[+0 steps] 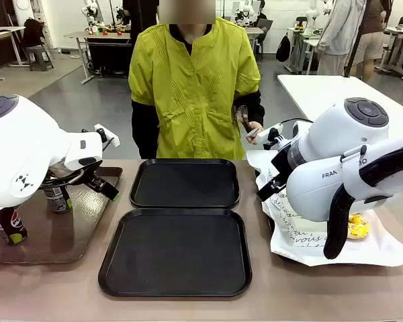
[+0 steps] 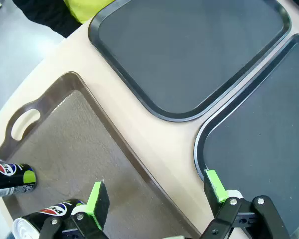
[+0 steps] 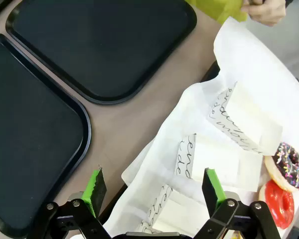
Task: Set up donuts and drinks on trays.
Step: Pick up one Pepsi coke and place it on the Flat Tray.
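Two black trays lie bare in the middle of the table, one far (image 1: 185,182) and one near (image 1: 174,251). Two dark soda cans (image 1: 56,199) (image 1: 10,225) stand on a brown tray at the left. My left gripper (image 2: 156,194) hangs open over that tray's right rim, with a can (image 2: 45,216) beside its left finger. My right gripper (image 3: 154,188) is open over white script-printed boxes (image 3: 214,159) on white paper. Beyond the boxes lie a chocolate sprinkled donut (image 3: 286,164) and a red one (image 3: 280,203). A yellow donut (image 1: 357,226) shows behind my right arm.
The glossy brown tray (image 1: 47,235) with cut-out handles takes up the left end of the table. A paper-lined tray (image 1: 376,251) takes up the right end. A person in a yellow-green top stands at the far side, one hand (image 1: 253,127) near the paper's far corner.
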